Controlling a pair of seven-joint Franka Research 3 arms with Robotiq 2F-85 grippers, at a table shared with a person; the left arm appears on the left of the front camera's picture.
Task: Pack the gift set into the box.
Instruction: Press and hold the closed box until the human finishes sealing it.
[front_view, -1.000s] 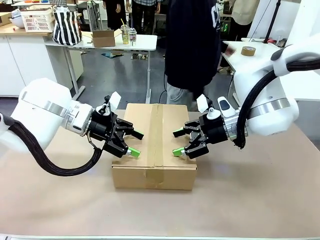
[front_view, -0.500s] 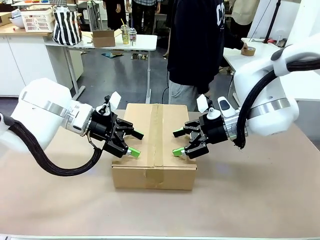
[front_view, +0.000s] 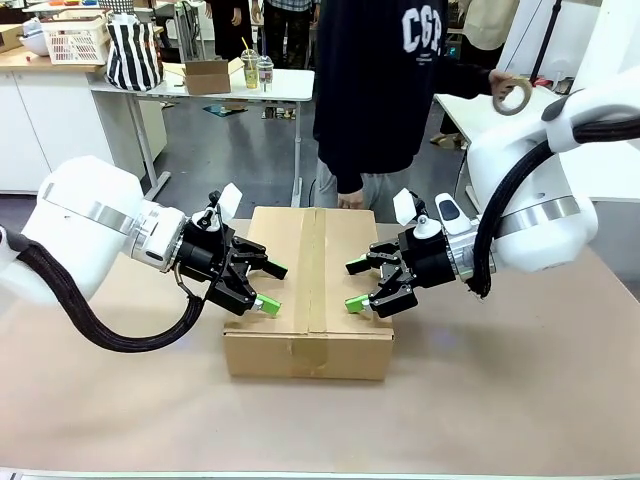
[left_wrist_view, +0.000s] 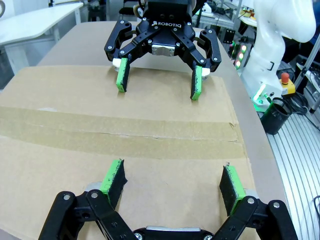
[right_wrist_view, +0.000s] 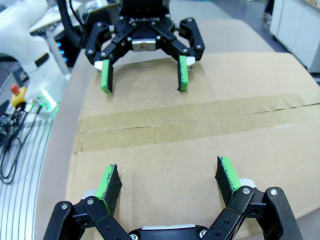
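Green-padded left gripper: we see jaws spread wide, gripping nothing, just over the box top. Flaps shut & taped; tape seam runs btw both sets of jaws. Right gripper likewise wide open, empty. Far beyond its jaws, person's hand holds a tape roll.

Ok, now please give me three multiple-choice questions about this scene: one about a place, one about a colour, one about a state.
1. The box is: A open, B shut and taped, C crushed.
2. The left gripper has pads that are: A green, B red, C blue.
3. The tape roll is: A on the box, B in the left gripper, C in the person's hand.

Answers: 1 B, a tape strip runs along the closed top. 2 A, the pads are green in all views. 3 C, the hand holds it up at the far right.
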